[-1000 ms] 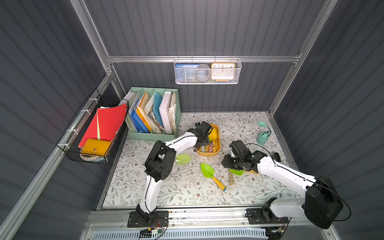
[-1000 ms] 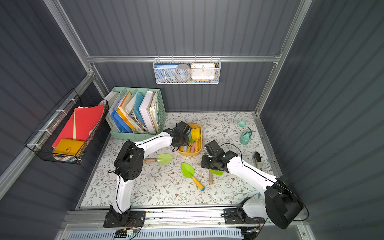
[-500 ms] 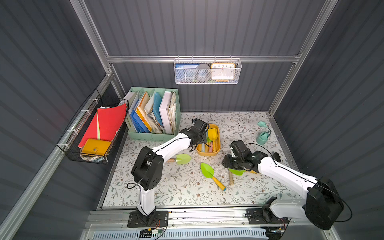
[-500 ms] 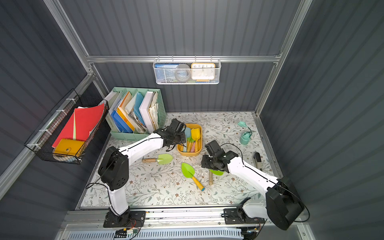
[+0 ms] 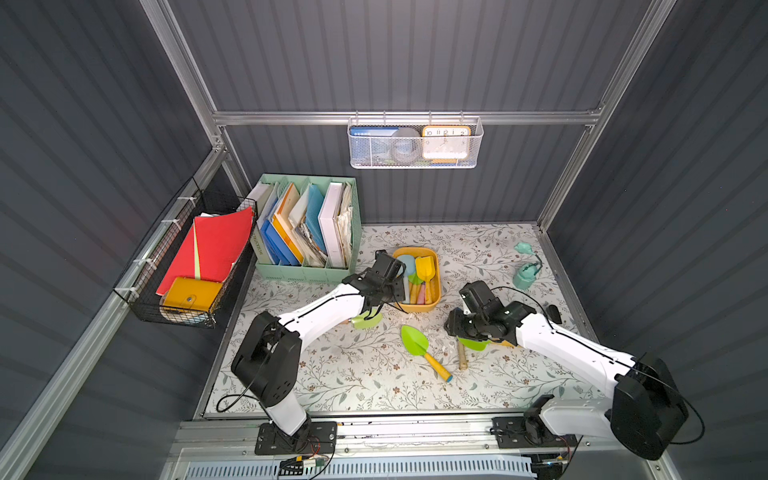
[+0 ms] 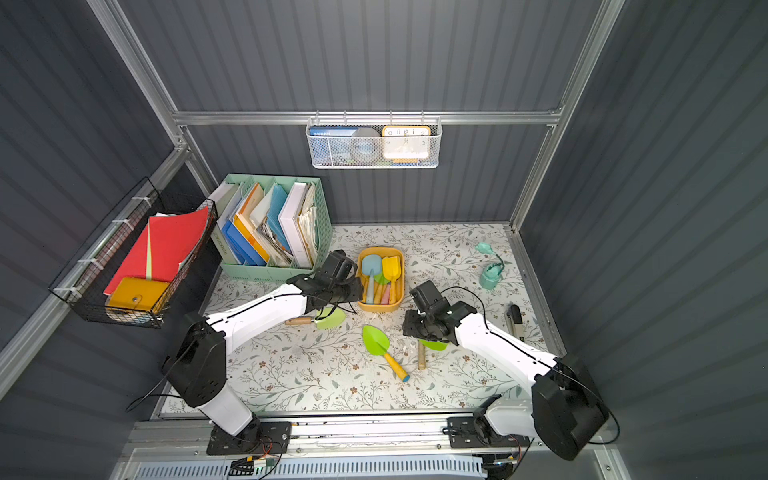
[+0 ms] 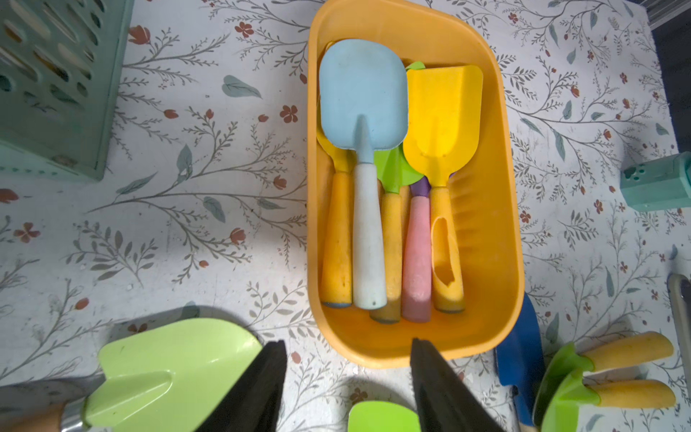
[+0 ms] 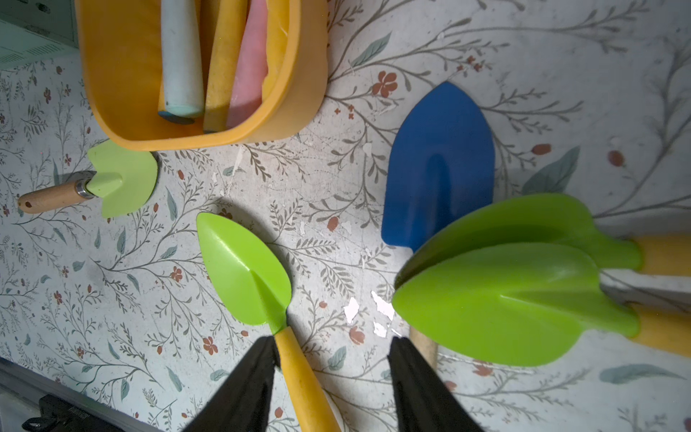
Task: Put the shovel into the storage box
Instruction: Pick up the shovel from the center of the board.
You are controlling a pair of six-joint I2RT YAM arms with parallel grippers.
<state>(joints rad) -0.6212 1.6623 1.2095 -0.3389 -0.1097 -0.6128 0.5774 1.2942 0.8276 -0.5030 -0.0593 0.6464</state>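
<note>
The yellow-orange storage box point(image 5: 432, 305) point(image 6: 365, 305) point(image 7: 497, 232) point(image 8: 123, 74) stands mid-mat. It holds several shovels, a light blue one point(image 7: 364, 97) with a white handle on top. My left gripper point(image 7: 347, 348) point(image 5: 398, 287) hangs open and empty at the box's near end. A bright green shovel point(image 5: 414, 340) point(image 8: 243, 269) with a yellow handle lies on the mat. My right gripper point(image 8: 332, 344) point(image 5: 452, 327) is open above it. In the right wrist view the yellow handle runs between the fingers, close to one finger point(image 8: 246, 377).
A pale green wooden-handled shovel point(image 5: 366, 321) point(image 7: 168, 370) lies left of the box. A blue shovel point(image 8: 437, 164) and two green ones point(image 8: 504, 299) lie under my right arm. The mint file organizer point(image 5: 307, 274), teal watering can point(image 5: 524, 275), wire baskets point(image 5: 187, 309) point(image 5: 415, 164) line the edges.
My left gripper has drawn back from over the box and opened wider; the light blue shovel now shows lying in the box. The right arm has barely moved.
</note>
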